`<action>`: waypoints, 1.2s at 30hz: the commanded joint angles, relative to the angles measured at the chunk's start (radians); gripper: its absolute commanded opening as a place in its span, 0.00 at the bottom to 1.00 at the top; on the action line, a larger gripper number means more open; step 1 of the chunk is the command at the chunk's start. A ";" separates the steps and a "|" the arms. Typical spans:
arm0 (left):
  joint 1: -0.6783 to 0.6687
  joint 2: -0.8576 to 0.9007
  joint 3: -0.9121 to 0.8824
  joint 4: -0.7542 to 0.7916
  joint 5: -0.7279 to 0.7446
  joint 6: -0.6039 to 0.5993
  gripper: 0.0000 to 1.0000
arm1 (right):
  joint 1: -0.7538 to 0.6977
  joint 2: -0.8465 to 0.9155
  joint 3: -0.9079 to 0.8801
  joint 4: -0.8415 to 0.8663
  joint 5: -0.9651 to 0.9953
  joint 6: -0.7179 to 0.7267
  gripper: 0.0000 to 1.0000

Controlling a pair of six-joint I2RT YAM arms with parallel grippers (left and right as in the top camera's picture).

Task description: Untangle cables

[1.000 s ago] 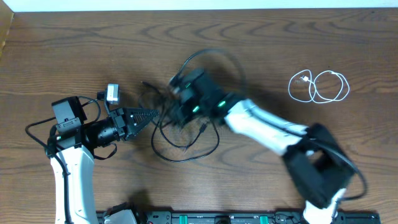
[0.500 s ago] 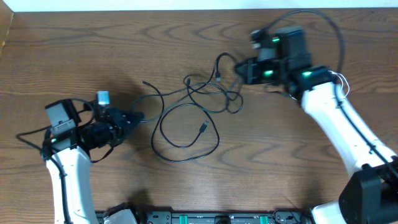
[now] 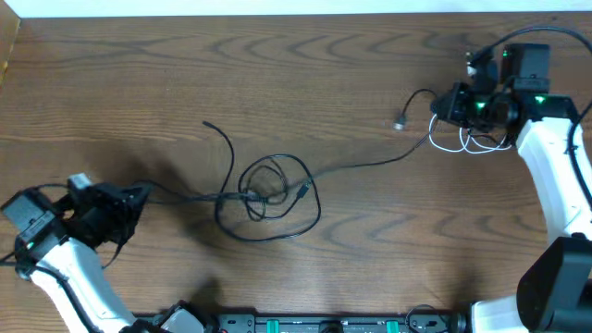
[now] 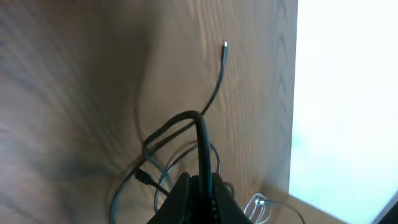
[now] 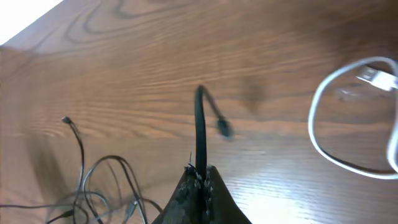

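Your black cables (image 3: 266, 190) sit in the middle of the table (image 3: 139, 74), and honestly the core isn't undone yet. There's a clump of overlapping loops with a small plug (image 3: 302, 191) lying inside the ring. I can't tell from above which strand goes over which, or even whether it's one cable or two.

The good news is that the outer bits are spread out. One strand runs straight left from the clump and another goes up and to the right. A free tail (image 3: 222, 139) curls toward the far side with nothing holding it.

Your left gripper (image 4: 200, 182) has its fingers pressed together on the left-hand strand, and the cable comes right out of the tips. Your right gripper (image 5: 199, 175) is doing the same on the other strand, pinching it just short of its connector end (image 5: 222, 129), which sticks out past the fingers. So both ends are pulled well apart with the knot between them.

The white cable (image 5: 314, 134) lies coiled on its own by the right gripper, well clear of the clump, so I'd call that one sorted. The black strand passes close to its edge, and I can't say if they touch.

My read is you're maybe halfway. What's left is opening those centre loops and working the plug and free tail back out through them. Just pulling harder looks like it would cinch the knot tighter.
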 commanded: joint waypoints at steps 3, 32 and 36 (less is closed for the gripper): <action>0.035 -0.005 0.000 -0.025 -0.022 0.032 0.07 | -0.014 -0.024 0.003 -0.038 0.009 -0.062 0.01; 0.307 0.009 0.001 0.847 0.328 -0.705 0.07 | -0.602 -0.065 0.300 -0.081 0.068 0.077 0.01; 0.397 0.044 0.001 0.840 0.333 -0.758 0.07 | -0.690 -0.065 0.300 -0.083 0.013 0.079 0.01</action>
